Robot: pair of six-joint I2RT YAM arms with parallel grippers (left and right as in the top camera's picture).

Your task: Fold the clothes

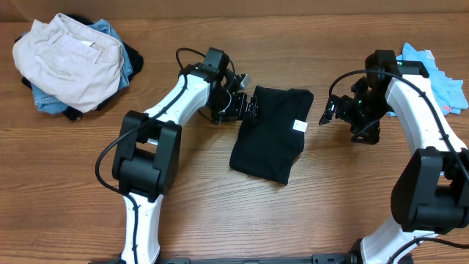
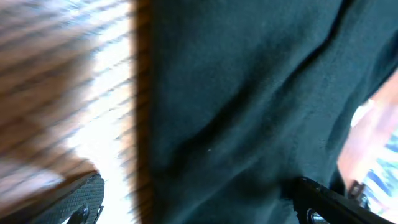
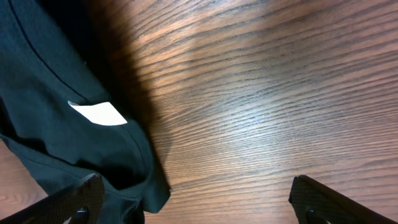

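Left claw (image 1: pixel 249 110) and right claw (image 1: pixel 327 113) are spread wide, empty; black T-shirt (image 1: pixel 272 136) is laid folded on counter (image 1: pixel 220 213); task judged nearly done.

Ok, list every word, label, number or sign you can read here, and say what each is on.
No text can be read anywhere.
The white label on the black T-shirt: looks blank in the right wrist view, too small overhead.
The light blue tee: no print legible.
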